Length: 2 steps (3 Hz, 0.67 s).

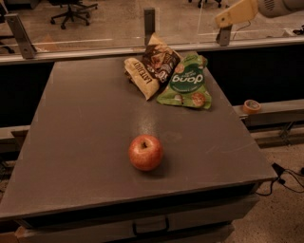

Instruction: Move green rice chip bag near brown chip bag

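Camera view: the green rice chip bag [186,81] lies flat, printed face up, at the far right of the surface [85,123], its crimped bottom edge toward the viewer and near the right rim. Its left edge touches the brown chip bag [151,70], which lies crumpled just beside it, cream panel turned toward the near left. Judged from this, the two bags are as close as the task asks, and the placement reads as complete. The flat lie of the green bag suggests it has been set down, not dropped on edge. The hand [236,13] is high at the upper right, beyond the far edge of the surface and well apart from both bags. It carries nothing that can be seen, and whether it is spread or pressed together cannot be told. Its height and distance suit a clear exit that will not snag either bag. An apple [146,152] stands alone toward the near middle, well apart from the bags. A tape roll [251,106] rests on a ledge off the right side.
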Motion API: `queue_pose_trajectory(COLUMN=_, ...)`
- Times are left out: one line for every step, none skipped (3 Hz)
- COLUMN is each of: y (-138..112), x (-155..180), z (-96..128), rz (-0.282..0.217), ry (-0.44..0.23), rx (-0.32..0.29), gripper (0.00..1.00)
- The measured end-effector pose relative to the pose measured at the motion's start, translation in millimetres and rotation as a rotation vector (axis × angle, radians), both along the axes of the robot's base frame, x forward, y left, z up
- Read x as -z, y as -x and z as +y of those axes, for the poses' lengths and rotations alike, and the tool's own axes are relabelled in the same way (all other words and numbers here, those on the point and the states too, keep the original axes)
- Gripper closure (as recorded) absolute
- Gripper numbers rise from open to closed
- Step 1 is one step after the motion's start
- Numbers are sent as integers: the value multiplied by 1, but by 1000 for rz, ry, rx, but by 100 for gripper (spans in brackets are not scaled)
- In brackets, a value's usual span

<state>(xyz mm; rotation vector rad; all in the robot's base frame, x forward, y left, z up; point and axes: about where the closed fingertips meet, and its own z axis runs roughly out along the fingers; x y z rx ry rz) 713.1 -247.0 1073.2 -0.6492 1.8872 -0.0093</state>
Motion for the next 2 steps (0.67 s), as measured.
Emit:
queue_pose_trajectory(y=7, x=-69, z=-47, rz=-124, ry=52, rx=37, gripper=0)
queue_pose_trajectory(y=10, x=-105, z=-45, rz=-187, ry=53, rx=35, gripper=0)
